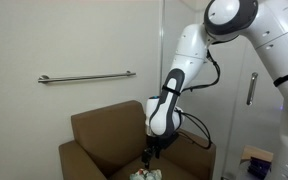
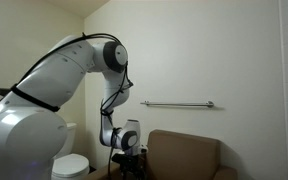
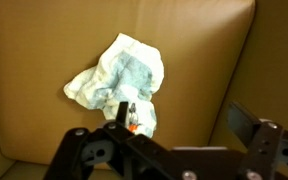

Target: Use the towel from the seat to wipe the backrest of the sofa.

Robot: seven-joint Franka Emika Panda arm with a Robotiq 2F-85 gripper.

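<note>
The towel (image 3: 119,72) lay in a crumpled heap on the seat of the brown sofa (image 3: 204,60), about in the middle and away from its edges. The pincer (image 3: 156,128) hung just above it. Its fingers were spread wide and it gripped nothing. In an exterior view the arm (image 1: 169,95) reached down in front of the backrest (image 1: 104,125).

Horizontal metal grab bar (image 1: 86,77) fixed on plain white wall (image 1: 44,35), shows in both exterior views. Vertical silver handle (image 1: 251,88) on a pale door panel at far right, well apart from the bar. Brown cardboard box (image 1: 257,157) low in the right corner, contents too small to tell. White toilet (image 2: 72,164) at bottom left in an exterior view, partly hidden, near the wall corner
</note>
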